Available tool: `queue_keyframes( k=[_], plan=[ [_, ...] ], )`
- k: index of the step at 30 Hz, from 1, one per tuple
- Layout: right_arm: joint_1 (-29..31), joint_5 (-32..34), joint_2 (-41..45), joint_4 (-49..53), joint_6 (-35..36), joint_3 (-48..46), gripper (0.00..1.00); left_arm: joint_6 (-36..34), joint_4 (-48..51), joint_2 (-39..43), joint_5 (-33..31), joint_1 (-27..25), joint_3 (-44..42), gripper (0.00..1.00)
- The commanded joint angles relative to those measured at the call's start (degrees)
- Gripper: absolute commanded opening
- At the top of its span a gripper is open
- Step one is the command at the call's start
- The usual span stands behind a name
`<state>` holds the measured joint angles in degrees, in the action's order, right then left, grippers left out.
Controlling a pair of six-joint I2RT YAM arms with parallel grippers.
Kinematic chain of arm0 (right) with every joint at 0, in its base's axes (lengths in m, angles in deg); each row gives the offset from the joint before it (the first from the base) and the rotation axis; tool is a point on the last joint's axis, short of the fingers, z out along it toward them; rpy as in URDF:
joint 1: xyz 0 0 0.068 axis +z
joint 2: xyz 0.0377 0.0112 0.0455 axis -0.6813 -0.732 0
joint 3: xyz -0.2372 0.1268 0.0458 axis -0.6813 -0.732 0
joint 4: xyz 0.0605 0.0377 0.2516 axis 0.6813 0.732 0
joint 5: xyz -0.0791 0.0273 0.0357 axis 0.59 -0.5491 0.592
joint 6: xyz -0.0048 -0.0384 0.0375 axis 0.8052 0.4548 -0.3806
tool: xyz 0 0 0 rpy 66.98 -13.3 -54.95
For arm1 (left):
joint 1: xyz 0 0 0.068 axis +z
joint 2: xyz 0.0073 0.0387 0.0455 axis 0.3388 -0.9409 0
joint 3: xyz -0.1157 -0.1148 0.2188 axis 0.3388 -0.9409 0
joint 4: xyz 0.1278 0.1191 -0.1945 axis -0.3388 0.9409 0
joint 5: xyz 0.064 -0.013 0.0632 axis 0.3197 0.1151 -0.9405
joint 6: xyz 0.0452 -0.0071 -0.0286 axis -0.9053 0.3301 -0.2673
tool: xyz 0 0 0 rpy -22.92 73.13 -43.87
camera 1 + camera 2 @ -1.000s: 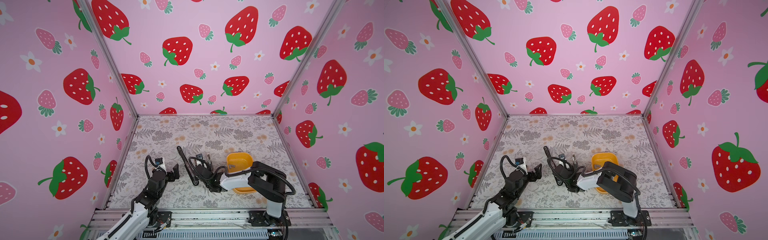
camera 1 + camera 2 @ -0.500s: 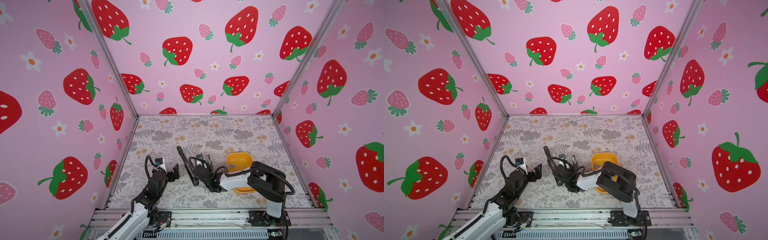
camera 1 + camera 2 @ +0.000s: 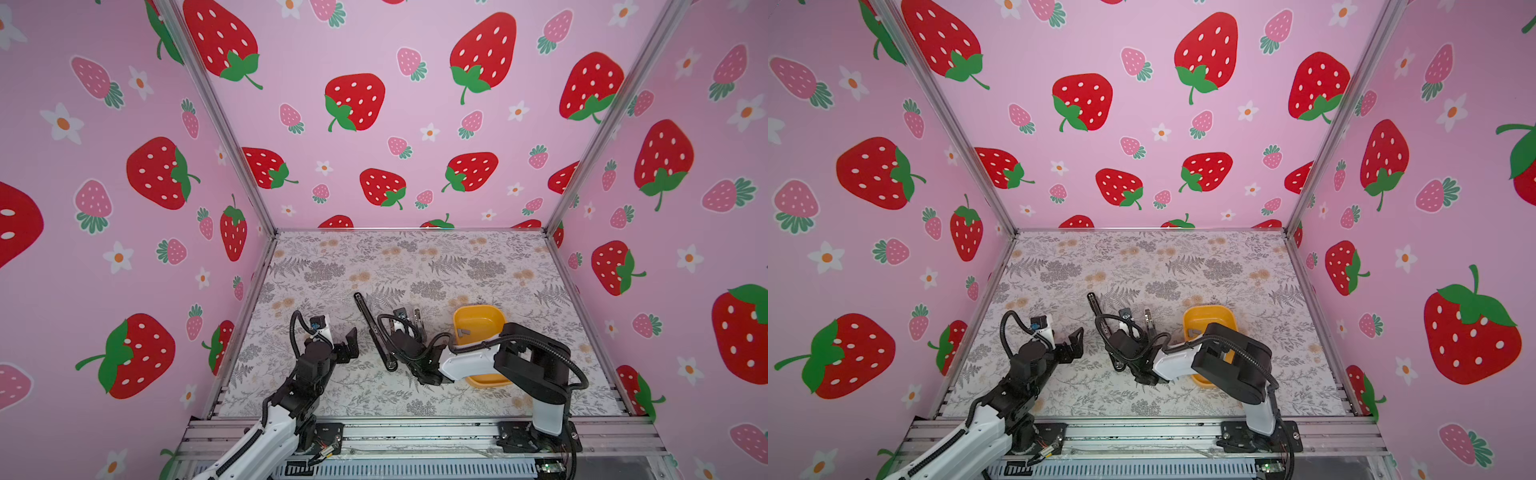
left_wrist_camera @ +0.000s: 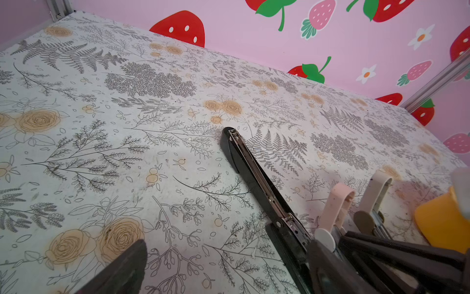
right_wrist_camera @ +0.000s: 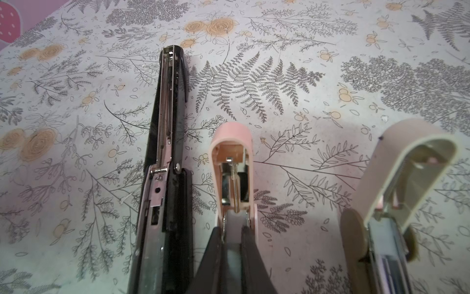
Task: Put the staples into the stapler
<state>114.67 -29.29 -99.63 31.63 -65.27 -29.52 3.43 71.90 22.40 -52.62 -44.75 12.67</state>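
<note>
Three staplers lie hinged open on the table (image 3: 374,266): black stapler (image 5: 170,101), pink stapler (image 5: 231,137), beige stapler (image 5: 407,165). Right pincer (image 5: 232,236) is clenched over the pink stapler's tray; whether it pinches staples, cannot tell. One staple strip (image 3: 464,331) lies in the yellow bowl (image 3: 478,313). Left pincer (image 3: 351,347) is released, beside the black stapler. Judged mid-loading; lids not yet closed.

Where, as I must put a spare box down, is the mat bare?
Bare: the far half of the mat, from the back wall to the black stapler; also the stretch left of that stapler, beyond the open left hand. Crowded: the near centre, with pink stapler, beige stapler, right hand and yellow tray.
</note>
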Motion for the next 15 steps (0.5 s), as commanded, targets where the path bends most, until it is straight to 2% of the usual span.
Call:
queue_keyframes(
  k=[1,15],
  plan=[
    [-0.3,1.3,-0.6,0.1,-1.4,0.2,0.10,0.2,-1.1,0.4,-0.7,0.2,1.5,0.99],
    [-0.2,1.7,-0.2,0.1,-2.2,-0.6,0.07,0.3,-1.1,0.4,-0.6,0.2,1.4,0.99]
  ],
)
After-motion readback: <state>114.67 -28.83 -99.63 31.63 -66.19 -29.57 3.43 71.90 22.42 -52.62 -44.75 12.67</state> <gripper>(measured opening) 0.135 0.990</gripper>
